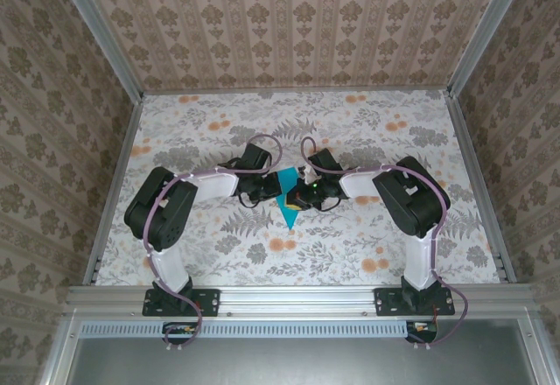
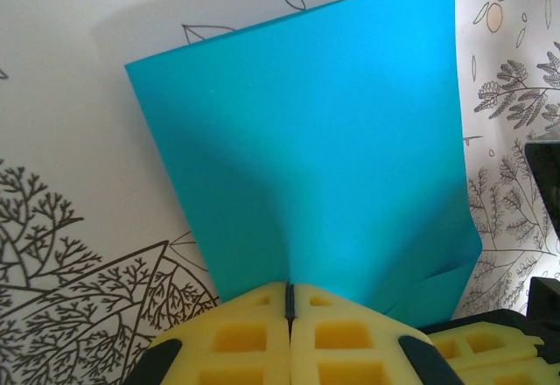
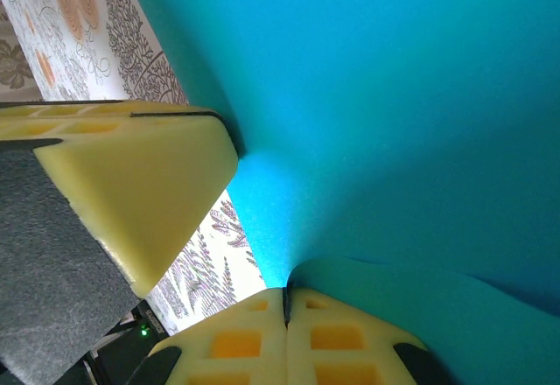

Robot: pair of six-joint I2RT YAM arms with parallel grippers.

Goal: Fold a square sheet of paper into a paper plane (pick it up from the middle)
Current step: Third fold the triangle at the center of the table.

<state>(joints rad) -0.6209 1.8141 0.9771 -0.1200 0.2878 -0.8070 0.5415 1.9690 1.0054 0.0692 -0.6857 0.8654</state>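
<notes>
The teal-blue paper plane [image 1: 287, 203] sits between the two arms with the middle of the floral worktop [image 1: 367, 131] beneath it, its sharp point aimed back toward the arm bases. The left pincer [image 1: 265, 189] comes in at the plane's left edge, and in its wrist view [image 2: 289, 296] the yellow pads are pressed together with the blue sheet nipped in the seam. The right pincer [image 1: 304, 194] is at the plane's right edge, likewise clamped on the paper [image 3: 285, 299], close beside the other's pad.
</notes>
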